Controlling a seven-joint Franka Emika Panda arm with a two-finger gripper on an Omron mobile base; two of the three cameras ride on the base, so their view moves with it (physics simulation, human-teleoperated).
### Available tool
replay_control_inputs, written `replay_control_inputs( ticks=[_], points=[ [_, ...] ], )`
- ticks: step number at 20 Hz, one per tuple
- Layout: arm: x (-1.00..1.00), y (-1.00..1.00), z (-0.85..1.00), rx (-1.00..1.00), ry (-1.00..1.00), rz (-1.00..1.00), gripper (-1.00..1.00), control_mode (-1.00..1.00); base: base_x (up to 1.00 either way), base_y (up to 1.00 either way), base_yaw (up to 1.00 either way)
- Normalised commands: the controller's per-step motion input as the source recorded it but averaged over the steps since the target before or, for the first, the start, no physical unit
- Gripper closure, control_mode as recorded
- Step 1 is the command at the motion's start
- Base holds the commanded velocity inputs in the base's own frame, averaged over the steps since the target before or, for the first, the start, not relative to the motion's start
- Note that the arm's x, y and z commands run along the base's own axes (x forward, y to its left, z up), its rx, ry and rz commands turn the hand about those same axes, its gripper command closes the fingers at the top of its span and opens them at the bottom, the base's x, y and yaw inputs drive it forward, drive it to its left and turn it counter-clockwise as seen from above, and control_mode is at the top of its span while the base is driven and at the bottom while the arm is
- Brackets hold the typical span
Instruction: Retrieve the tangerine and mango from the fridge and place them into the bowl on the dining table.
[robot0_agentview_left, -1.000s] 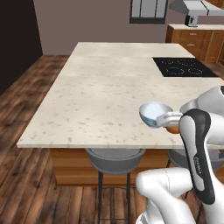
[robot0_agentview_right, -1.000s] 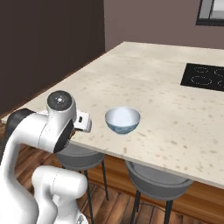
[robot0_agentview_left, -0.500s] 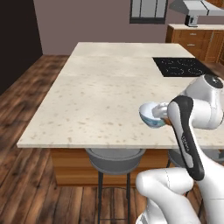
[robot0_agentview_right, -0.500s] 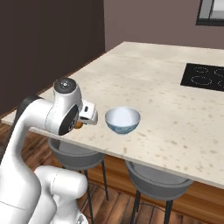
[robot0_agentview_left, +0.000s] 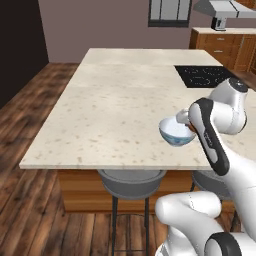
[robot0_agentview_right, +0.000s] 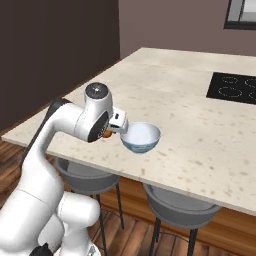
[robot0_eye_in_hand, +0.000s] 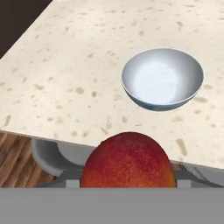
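Near the table's (robot0_agentview_left: 100, 125) front edge, the gripper (robot0_agentview_right: 111, 131) hangs with a mango (robot0_eye_in_hand: 128, 160) clamped between its jaws, which stand fairly wide around the fat red-orange fruit. So the hand isn't empty, and the bowl (robot0_eye_in_hand: 162, 78) is. No tangerine anywhere in it.

What matters for the drop: the bowl sits ahead of the hand and a bit off to one side, farther onto the stone top. From the right base camera the gripper looks just beside the bowl's rim (robot0_agentview_right: 131, 131), on the side toward the table edge, not over the opening. From the left base camera the arm's wrist covers that same side of the bowl (robot0_agentview_left: 175, 132).

So the mango probably needs a short push forward over the bowl before letting go, or it could clip the rim and roll off.
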Motion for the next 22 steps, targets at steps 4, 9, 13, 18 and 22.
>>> replay_control_inputs(
  ticks=[4,9,13,18,22],
  points=[
    [0.66,-0.30,-0.16,0.00,0.03,0.00,1.00,-1.00,0.00,0.00,0.00],
    [0.59,-0.19,-0.32,-0.05,0.09,0.00,1.00,-1.00,0.00,0.00,0.00],
    [0.61,-0.16,-0.44,-0.07,0.08,0.00,1.00,-1.00,0.00,0.00,0.00],
    [0.57,-0.21,-0.36,-0.05,0.07,0.01,1.00,-1.00,0.00,0.00,0.00],
    [0.54,-0.25,-0.33,-0.03,0.06,0.02,1.00,-1.00,0.00,0.00,0.00]
  ],
)
